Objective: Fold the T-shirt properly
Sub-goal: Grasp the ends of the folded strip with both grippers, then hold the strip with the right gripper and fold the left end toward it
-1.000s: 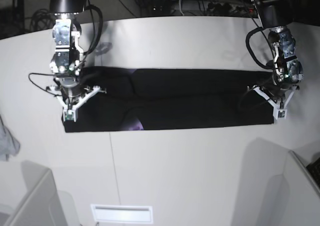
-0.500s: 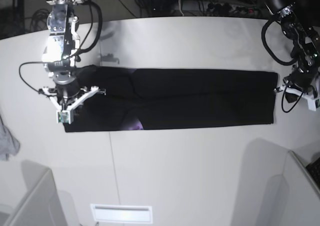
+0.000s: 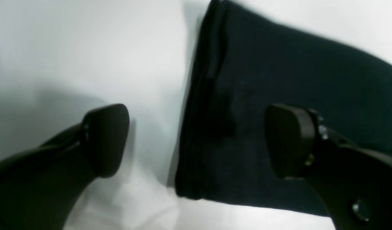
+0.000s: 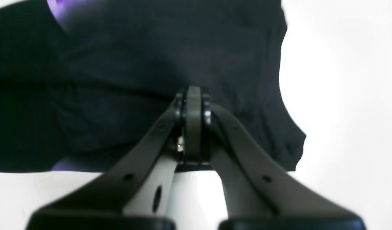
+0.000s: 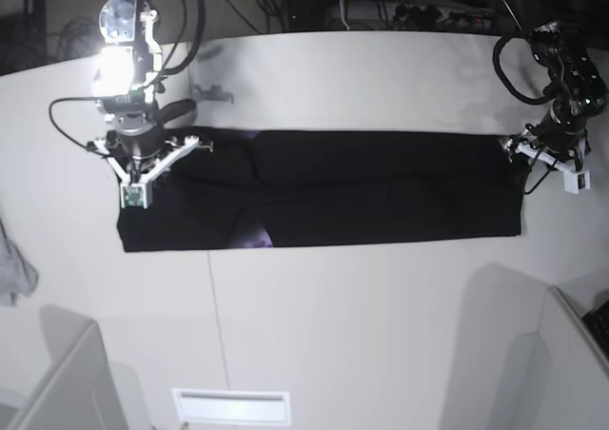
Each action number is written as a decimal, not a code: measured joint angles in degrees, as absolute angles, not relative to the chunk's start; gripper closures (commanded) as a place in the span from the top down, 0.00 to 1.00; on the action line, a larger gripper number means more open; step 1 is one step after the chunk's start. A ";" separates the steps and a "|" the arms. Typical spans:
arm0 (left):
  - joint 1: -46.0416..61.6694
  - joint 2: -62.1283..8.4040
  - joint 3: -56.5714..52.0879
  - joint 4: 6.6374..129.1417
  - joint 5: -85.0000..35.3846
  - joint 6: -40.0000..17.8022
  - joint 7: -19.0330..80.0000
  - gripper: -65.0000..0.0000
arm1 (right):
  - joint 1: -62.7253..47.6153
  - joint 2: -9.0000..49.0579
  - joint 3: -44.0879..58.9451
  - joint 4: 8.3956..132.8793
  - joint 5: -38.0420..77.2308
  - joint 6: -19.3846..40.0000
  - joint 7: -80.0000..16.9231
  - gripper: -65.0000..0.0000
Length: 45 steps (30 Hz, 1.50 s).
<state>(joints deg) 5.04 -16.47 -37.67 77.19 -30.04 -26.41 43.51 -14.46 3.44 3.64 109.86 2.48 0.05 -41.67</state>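
Observation:
The black T-shirt [image 5: 381, 187] lies folded into a long strip across the table, with a bit of purple print [image 5: 252, 238] showing at its front edge. My right gripper [image 5: 130, 195] is at the strip's left end; in the right wrist view the right gripper [image 4: 192, 95] is shut with its tips in the air above the T-shirt [image 4: 119, 64]. My left gripper [image 5: 544, 164] is open at the strip's right end. In the left wrist view the left gripper [image 3: 197, 139] straddles the edge of the T-shirt [image 3: 295, 73], one finger over cloth, one over bare table.
A small grey cloth [image 5: 13, 273] lies at the table's far left edge. A white slotted plate [image 5: 231, 406] sits at the front. Grey panels [image 5: 57, 382] stand at both front corners. Cables and gear lie behind the table's far edge.
My left gripper swung off the shirt's right front corner, out to the right, and has come back to the right edge, higher up. My right gripper shifted left, then up and back.

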 measured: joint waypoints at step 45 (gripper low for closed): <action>8.32 -20.60 -27.44 86.39 -30.09 -23.81 39.44 0.00 | -19.86 1.21 3.75 111.22 2.52 0.05 -38.79 0.00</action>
